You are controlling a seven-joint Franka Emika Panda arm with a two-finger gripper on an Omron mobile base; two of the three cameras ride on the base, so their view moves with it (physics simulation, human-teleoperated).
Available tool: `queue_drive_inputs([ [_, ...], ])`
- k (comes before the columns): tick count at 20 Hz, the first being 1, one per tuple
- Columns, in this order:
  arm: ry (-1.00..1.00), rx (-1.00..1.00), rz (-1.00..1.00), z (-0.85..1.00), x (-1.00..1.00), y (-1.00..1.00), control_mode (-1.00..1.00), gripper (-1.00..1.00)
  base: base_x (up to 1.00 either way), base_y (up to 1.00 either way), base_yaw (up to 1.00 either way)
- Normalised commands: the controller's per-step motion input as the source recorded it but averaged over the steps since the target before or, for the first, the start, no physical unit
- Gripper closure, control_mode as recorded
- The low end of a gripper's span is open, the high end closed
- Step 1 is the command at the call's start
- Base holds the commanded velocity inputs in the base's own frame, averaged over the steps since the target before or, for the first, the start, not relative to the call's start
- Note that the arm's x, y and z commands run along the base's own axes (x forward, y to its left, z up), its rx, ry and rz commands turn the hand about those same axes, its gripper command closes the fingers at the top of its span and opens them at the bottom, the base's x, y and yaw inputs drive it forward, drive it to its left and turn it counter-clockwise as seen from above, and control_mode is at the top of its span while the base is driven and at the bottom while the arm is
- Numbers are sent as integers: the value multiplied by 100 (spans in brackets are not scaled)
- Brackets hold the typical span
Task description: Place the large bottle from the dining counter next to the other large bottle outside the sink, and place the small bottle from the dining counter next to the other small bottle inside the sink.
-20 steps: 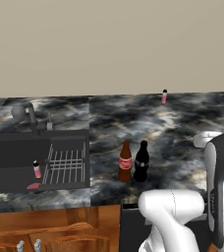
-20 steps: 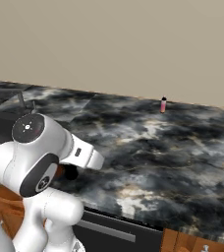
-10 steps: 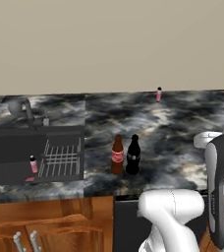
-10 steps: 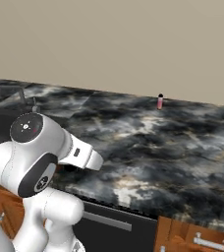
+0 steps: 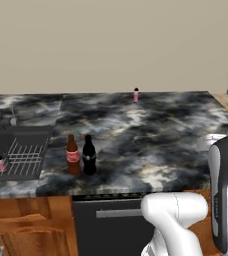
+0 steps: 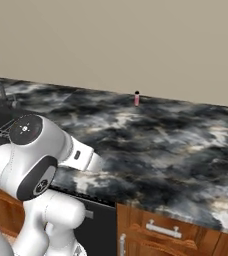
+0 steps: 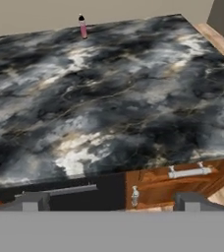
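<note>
Gripper (image 7: 109, 206) open wide, holding nothing, hanging off the near edge of the dining counter (image 7: 133, 98). Small pink bottle (image 7: 83, 26) upright at the counter's far edge, well ahead of the fingertips (image 7: 33, 201), slightly left. Far left: black bottle (image 5: 89, 155) just beside brown bottle (image 5: 73, 155); another small bottle (image 5: 0, 163) in the sink (image 5: 16, 150).

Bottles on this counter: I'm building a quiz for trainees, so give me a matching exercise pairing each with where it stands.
Things:
1. black bottle
2. brown bottle
3. small pink bottle
4. small pinkish-orange bottle

Places:
A. far edge of the counter, by the wall
B. inside the sink
C. nearer the sink in the pair
D. farther from the sink in the pair

Pairs: 1-D, 2-C, 3-A, 4-B
</note>
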Motion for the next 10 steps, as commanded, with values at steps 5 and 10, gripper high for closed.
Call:
queue_drive_inputs([
  [5, 0, 0, 0, 0, 0, 0, 100, -100, -1, -81, 19],
  [10, 0, 0, 0, 0, 0, 0, 100, -100, 48, -64, 20],
])
